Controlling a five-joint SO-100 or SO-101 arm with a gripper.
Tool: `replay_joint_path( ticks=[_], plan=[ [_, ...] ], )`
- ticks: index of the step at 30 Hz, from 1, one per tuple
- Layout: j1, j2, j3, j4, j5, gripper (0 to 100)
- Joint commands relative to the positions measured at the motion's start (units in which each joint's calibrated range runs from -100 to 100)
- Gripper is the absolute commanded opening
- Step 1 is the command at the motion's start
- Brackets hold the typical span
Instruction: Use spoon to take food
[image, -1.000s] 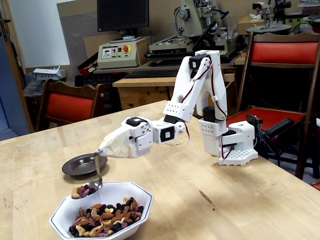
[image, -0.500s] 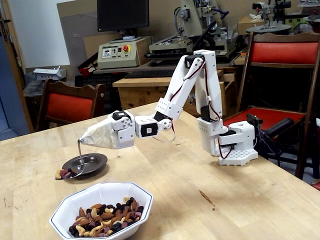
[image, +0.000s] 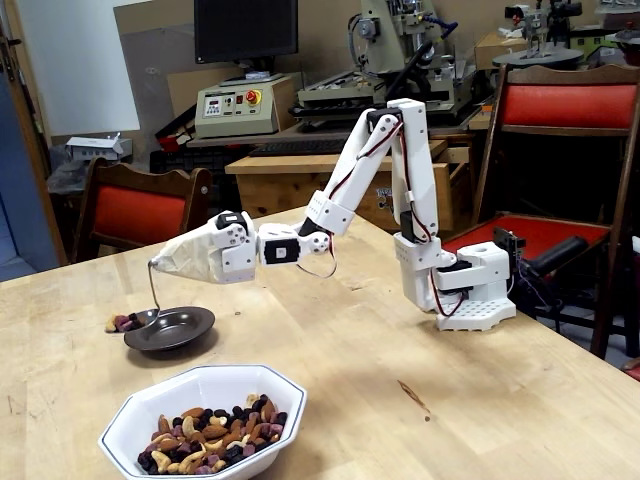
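Note:
My gripper (image: 168, 264) reaches out to the left in the fixed view, its tip wrapped in beige tape and shut on the spoon (image: 154, 290). The thin handle hangs down from the tape. The spoon's bowl holds a small heap of food (image: 121, 323) level with the left rim of a dark round plate (image: 178, 331). More food (image: 215, 428), tan nuts and dark pieces, fills a white octagonal bowl (image: 262, 392) at the table's front. The fingers themselves are hidden under the tape.
The arm's white base (image: 470, 290) stands at the right of the wooden table (image: 400, 400). Red chairs (image: 135, 212) stand behind the table, with benches and machines beyond.
The arm has swung left and away from the white bowl, carrying the loaded spoon to the dark plate. The spoon's bowl now sits at the plate's left rim.

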Motion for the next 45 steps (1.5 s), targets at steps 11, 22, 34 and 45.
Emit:
replay_joint_path(
  ticks=[11, 22, 34, 45],
  plan=[
    [9.09, -1.66, -0.96, -1.01, 0.15, 4],
    [12.64, -1.74, -0.69, -1.01, 0.15, 4],
    [15.6, -1.74, -0.6, -1.41, 0.2, 4],
    [15.68, -1.74, -0.52, -1.57, 0.2, 4]
  ],
)
